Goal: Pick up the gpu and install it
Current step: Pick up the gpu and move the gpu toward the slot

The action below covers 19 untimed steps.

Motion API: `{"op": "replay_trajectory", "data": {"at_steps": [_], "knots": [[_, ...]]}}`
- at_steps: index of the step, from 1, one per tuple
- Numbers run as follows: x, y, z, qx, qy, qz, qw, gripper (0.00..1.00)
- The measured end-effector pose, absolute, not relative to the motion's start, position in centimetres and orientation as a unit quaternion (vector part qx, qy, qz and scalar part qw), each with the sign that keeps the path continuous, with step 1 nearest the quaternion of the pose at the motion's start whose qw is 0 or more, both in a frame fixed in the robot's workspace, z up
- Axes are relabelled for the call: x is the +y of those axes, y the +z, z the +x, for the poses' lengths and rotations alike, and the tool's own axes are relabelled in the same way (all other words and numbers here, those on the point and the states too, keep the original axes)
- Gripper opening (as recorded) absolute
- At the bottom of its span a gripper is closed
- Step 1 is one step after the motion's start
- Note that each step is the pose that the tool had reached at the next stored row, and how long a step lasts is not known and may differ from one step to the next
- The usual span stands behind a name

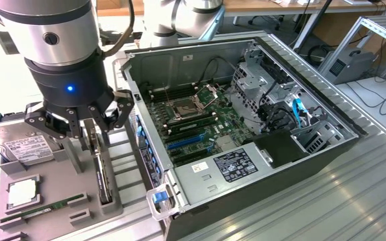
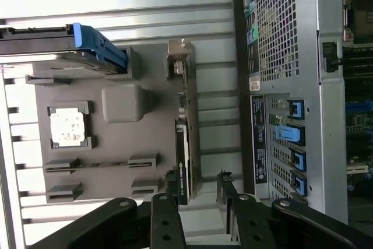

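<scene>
The gpu (image 1: 104,178) is a long dark card standing on edge in a slot of the grey parts holder (image 1: 59,181), at the exterior view's left. In the wrist view the gpu (image 2: 185,138) runs lengthwise, with its silver bracket (image 2: 178,62) at the end far from me. My gripper (image 1: 92,134) hangs just above the card's near end, open, its fingers (image 2: 166,217) on either side of the card's line and not touching it. Seen from the wrist, the gripper (image 2: 198,205) has nothing held between its pads.
The open computer case (image 1: 247,125) lies at the exterior view's right, motherboard (image 1: 193,120) with blue slots exposed. Its rear panel (image 2: 285,86) sits close beside the holder. On the holder are also a hard drive (image 1: 24,146), a processor (image 1: 20,193) and a green RAM stick (image 1: 42,208).
</scene>
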<state>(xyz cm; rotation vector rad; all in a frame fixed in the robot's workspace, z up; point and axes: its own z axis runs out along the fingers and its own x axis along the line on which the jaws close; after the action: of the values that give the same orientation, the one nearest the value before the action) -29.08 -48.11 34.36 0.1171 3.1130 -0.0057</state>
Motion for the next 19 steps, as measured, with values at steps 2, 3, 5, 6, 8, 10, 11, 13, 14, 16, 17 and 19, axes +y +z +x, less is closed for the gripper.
{"op": "replay_trajectory", "data": {"at_steps": [2, 3, 5, 6, 8, 10, 11, 13, 14, 16, 17, 19], "knots": [[-48.1, 34.2, -29.1, 0.999, -0.002, 0.038, 0.013, 0.39], [-48.1, 34.1, -29.1, 0.999, -0.002, 0.038, 0.013, 0.39], [-48.1, 33.9, -29.1, 0.999, -0.002, 0.038, 0.013, 0.39], [-48.1, 33.8, -29.1, 0.999, -0.002, 0.038, 0.013, 0.39], [-48.1, 33.7, -29.1, 0.999, -0.002, 0.038, 0.013, 0.39], [-48.1, 33.6, -29.1, 0.999, -0.002, 0.038, 0.013, 0.39], [-48.1, 33.5, -29.1, 0.999, -0.002, 0.038, 0.013, 0.39], [-48.1, 33.4, -29.1, 0.999, -0.002, 0.038, 0.013, 0.39], [-48.1, 33.4, -29.1, 0.999, -0.002, 0.038, 0.013, 0.39], [-48.1, 33.3, -29.1, 0.999, -0.002, 0.038, 0.013, 0.39], [-48.1, 33.2, -29.1, 0.999, -0.002, 0.038, 0.013, 0.39], [-48.1, 33.1, -29.1, 0.999, -0.002, 0.038, 0.013, 0.39]]}}
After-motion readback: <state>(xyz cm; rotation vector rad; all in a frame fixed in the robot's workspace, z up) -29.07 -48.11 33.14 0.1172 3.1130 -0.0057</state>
